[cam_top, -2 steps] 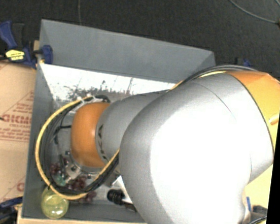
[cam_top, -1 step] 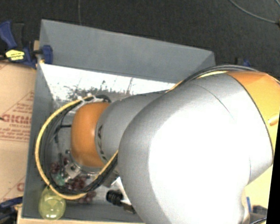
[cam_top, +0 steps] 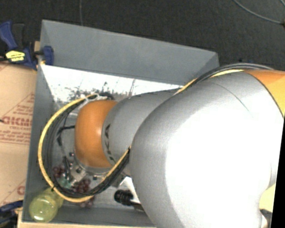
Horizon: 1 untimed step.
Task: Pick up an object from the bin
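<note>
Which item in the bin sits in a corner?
The yellow-green translucent item, in the view's lower-left corner. The black item lies midway along the lower wall, and the dark red cluster sits further in.

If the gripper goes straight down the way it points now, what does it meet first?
Probably the cluster of small dark red round things right under the gripper, in the bin's front-left part. The yellow-green rounded thing lies off that line, nearer the corner. Depth is unclear.
</note>
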Each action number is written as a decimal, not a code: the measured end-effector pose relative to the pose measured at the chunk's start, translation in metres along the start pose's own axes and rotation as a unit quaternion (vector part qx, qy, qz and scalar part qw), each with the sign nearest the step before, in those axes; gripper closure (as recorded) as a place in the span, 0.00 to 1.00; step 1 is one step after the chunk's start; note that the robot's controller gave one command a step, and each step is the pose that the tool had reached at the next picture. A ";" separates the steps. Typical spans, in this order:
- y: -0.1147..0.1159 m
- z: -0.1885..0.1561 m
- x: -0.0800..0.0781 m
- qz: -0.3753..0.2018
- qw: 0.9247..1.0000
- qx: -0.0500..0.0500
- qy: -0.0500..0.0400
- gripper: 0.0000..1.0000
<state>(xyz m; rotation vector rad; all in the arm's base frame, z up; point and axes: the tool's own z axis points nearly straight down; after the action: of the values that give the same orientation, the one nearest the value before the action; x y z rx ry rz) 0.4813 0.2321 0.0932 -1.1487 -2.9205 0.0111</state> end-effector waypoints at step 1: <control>0.002 -0.033 -0.002 0.001 1.000 -0.005 -0.002 1.00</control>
<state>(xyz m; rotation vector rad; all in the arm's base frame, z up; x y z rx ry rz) 0.4843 0.2327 0.1265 -1.1548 -2.9256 -0.0014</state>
